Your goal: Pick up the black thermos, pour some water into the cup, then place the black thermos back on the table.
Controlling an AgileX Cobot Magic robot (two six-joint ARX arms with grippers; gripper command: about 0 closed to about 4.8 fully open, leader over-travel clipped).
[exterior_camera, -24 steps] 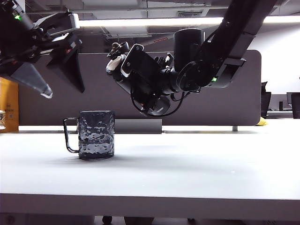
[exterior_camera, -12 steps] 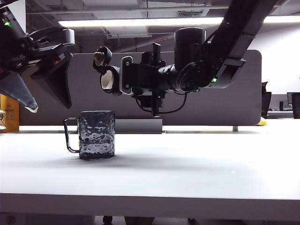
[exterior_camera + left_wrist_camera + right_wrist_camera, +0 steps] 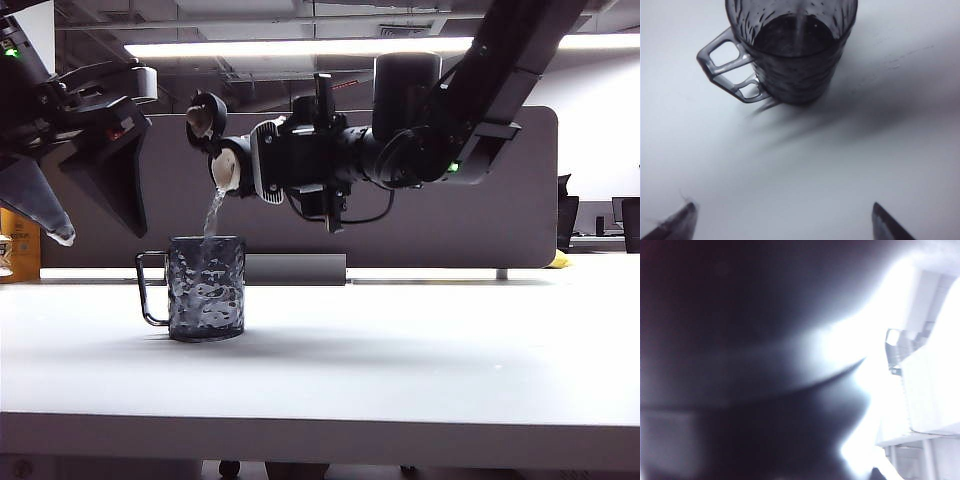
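Pouring: my right gripper has its jaws clamped round the black thermos, held sideways w/ flip lid open and mouth above the cup. A thin stream of water falls from mouth into cup. Cup stands on the table, below and ahead of my left gripper, whose jaws are spread wide w/ nothing in them. Right wrist cam is mostly dark blur.
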